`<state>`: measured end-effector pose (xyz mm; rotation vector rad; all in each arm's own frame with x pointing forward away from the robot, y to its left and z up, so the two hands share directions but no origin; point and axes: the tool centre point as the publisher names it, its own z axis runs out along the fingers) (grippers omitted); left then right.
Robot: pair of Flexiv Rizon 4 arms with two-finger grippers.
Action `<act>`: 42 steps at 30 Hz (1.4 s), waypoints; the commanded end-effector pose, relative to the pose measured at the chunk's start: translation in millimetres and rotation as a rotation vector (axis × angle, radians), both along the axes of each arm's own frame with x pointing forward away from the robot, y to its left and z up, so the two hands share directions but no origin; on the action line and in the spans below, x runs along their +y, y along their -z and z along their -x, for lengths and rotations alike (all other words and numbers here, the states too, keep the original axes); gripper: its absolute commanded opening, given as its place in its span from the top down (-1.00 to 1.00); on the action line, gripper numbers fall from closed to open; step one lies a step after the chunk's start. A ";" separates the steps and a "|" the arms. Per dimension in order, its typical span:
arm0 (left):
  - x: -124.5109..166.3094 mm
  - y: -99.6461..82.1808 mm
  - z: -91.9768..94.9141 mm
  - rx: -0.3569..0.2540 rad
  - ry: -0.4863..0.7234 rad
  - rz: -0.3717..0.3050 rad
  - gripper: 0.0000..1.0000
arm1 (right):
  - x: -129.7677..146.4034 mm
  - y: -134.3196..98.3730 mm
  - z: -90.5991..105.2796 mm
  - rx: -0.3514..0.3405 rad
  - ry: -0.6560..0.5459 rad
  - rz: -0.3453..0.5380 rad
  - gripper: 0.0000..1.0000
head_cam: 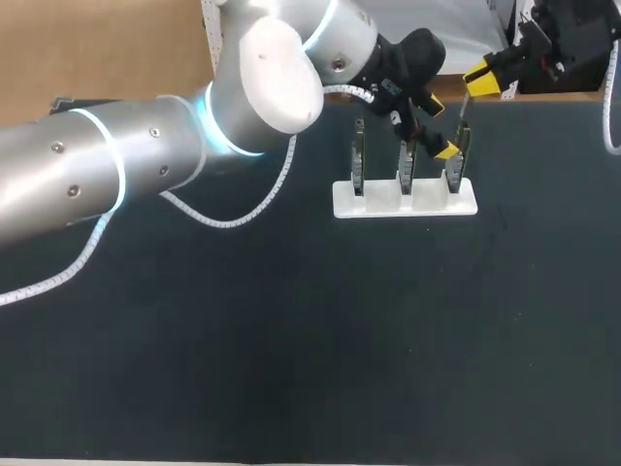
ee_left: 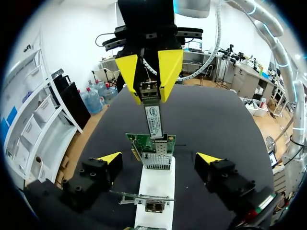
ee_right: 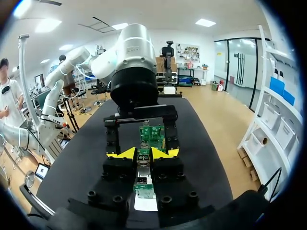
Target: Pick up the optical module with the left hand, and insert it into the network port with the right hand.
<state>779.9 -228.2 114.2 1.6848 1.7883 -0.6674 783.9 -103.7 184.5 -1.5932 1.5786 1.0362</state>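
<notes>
Left arm (head_cam: 272, 73) bulks across the upper left of the head view; the left gripper (ee_left: 159, 157) is spread wide, one finger either side of the end network card (ee_left: 149, 143) on the white stand (ee_left: 154, 189). Opposite, the right gripper (ee_left: 149, 96) pinches the optical module (ee_left: 154, 120) upright over that card's port (ee_left: 157, 160). Whether the tip has entered cannot be told. Risk: a slight tilt would jam the module on the port's edge, bending the card or tipping the stand. With the grippers this close, they could collide.
</notes>
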 end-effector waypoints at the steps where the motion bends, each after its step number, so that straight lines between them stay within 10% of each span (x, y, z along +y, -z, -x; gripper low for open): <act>1: -1.1 0.0 -3.1 0.007 0.006 -0.005 -1.00 | 0.6 0.0 -1.9 0.002 -0.004 0.000 1.00; 42: -7.1 4.5 0.7 0.037 0.074 -0.019 -1.00 | -2.3 0.3 1.4 0.000 0.003 0.006 1.00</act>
